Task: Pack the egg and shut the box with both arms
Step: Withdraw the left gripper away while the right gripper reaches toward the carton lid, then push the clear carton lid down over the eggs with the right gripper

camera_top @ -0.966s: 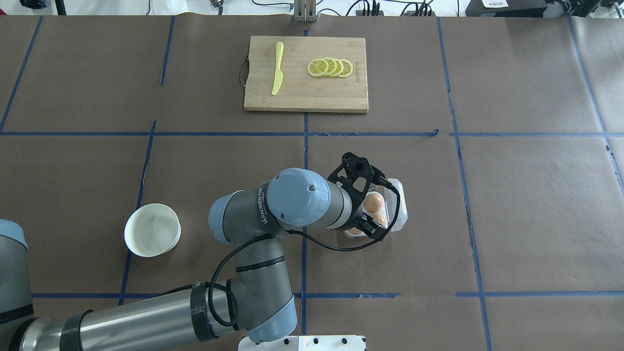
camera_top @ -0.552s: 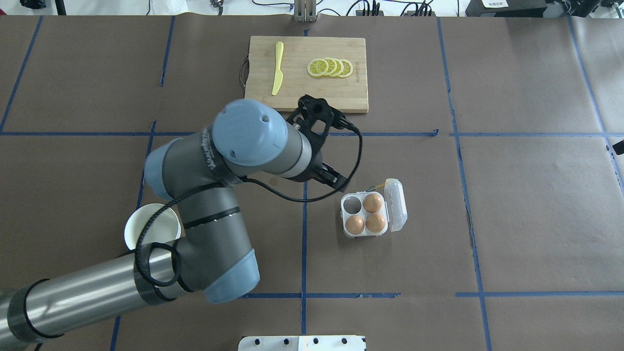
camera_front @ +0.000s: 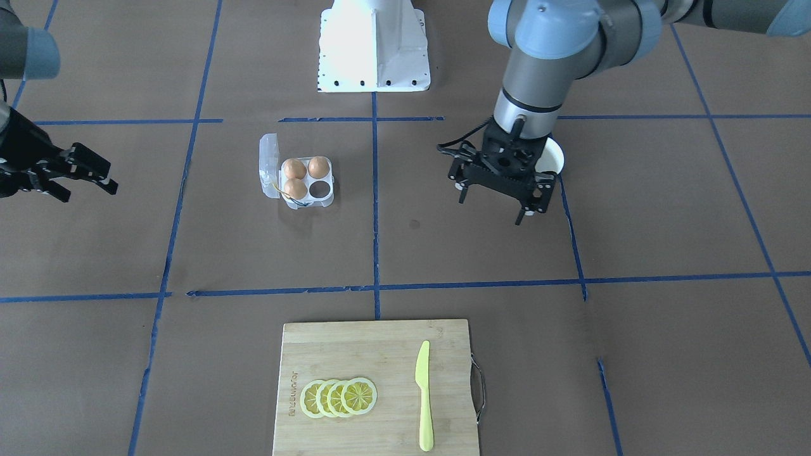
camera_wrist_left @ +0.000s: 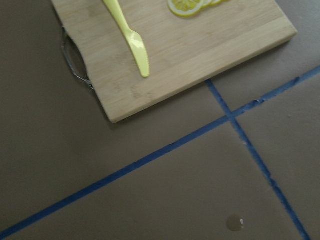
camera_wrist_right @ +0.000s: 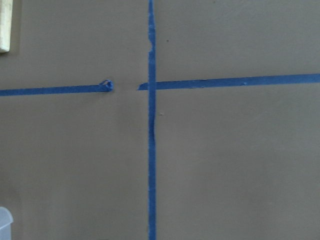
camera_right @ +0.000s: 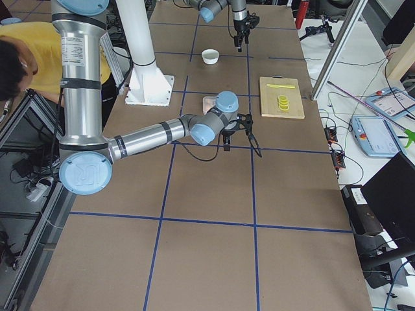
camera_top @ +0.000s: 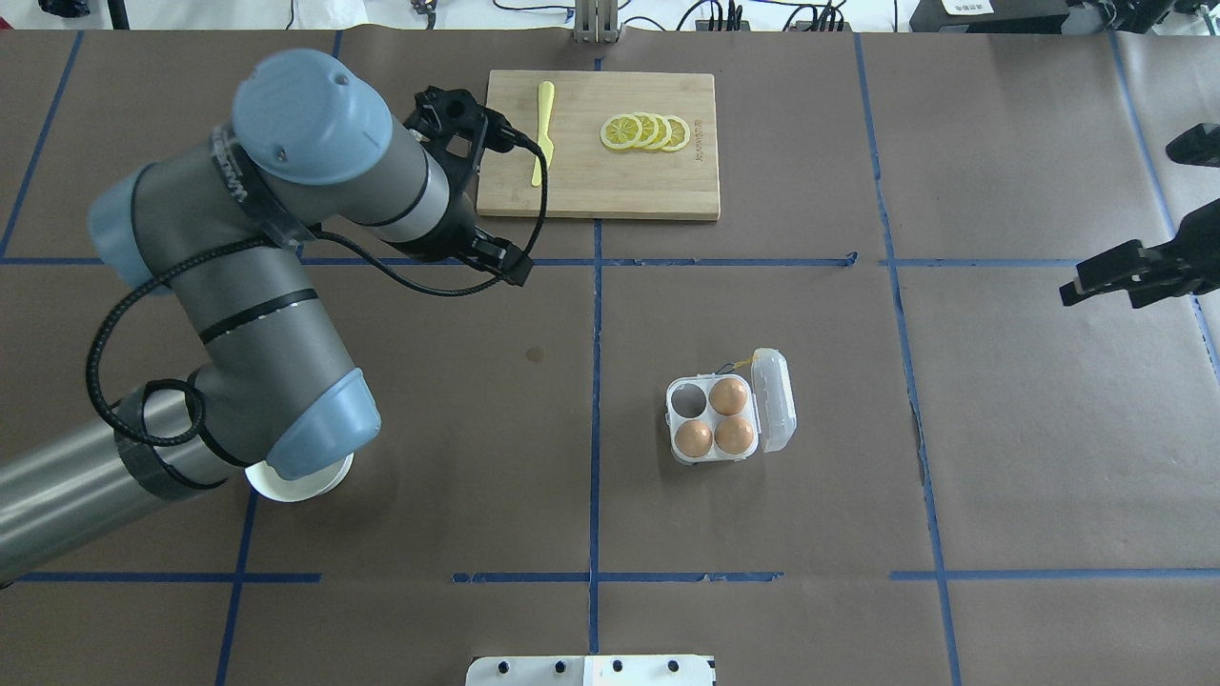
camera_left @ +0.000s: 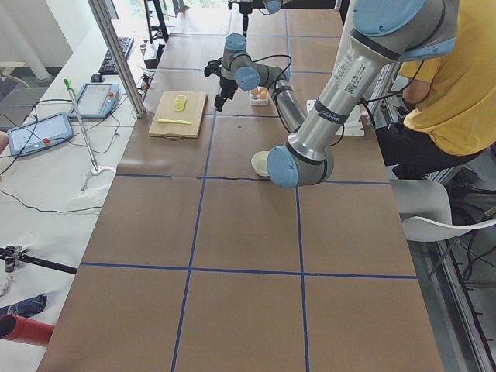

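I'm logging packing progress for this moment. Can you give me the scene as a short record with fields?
egg carton: on the table, between the two arms
lid: open
eggs: three, each in a cell
empty cell: one
left gripper: open, empty, well apart from the carton
right gripper: open, empty, well apart from the carton
white bowl: partly hidden under the left arm
task state: lid not yet closed

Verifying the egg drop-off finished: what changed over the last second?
The left pincer pulled off the egg box and swung away to the robot's left; it is open and empty. The right pincer came into view from the right, open. Unchanged: box position, open lid, three eggs inside, bowl, cutting board with knife and lemon slices.
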Robot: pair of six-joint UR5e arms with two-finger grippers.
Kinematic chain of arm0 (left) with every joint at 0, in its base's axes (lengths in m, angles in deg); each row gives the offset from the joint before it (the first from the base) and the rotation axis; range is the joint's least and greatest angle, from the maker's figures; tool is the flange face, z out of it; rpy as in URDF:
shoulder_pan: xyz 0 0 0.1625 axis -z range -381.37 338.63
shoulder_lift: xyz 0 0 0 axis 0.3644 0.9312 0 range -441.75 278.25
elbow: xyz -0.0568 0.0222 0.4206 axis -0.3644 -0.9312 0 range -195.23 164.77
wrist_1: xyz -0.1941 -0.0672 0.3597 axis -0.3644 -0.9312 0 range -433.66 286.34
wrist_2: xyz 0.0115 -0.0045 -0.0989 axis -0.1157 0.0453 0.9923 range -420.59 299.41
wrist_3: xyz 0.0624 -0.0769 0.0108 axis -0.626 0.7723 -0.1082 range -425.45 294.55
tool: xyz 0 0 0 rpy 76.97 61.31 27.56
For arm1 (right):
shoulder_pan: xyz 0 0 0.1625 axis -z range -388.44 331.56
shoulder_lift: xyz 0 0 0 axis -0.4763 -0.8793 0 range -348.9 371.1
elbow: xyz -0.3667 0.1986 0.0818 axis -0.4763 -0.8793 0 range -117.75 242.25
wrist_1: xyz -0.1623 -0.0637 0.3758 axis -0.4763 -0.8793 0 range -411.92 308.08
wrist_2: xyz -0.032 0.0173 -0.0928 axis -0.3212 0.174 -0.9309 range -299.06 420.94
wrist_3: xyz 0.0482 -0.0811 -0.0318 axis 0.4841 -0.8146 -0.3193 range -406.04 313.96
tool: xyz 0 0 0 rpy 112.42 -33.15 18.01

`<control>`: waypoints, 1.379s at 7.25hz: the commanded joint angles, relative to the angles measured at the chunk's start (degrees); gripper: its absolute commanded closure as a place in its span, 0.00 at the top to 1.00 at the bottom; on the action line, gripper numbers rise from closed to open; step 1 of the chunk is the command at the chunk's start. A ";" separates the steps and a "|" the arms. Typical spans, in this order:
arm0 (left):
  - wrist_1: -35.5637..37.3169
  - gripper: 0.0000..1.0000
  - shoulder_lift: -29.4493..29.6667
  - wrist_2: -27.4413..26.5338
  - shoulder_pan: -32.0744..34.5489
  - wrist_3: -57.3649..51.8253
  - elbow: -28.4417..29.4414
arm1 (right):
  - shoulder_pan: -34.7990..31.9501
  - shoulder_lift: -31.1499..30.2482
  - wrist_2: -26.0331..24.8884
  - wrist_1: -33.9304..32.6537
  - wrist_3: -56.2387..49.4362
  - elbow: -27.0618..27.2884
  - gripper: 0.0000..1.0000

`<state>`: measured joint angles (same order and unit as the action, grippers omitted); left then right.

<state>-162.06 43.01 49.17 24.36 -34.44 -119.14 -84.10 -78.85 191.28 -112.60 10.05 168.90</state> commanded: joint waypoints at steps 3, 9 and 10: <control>0.95 1.00 -9.79 4.06 15.07 -23.84 -0.86 | 17.91 7.22 -16.39 1.53 19.01 0.75 1.00; 0.95 1.00 -9.80 4.15 15.26 -23.89 -0.77 | 26.74 21.80 -21.71 -15.38 25.56 3.20 1.00; 0.95 1.00 -9.80 4.15 15.26 -23.89 -0.77 | 26.31 21.57 -21.71 -17.00 25.56 5.22 1.00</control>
<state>-161.11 33.24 53.31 39.59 -58.33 -119.91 -57.59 -58.93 169.67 -125.55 35.33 171.99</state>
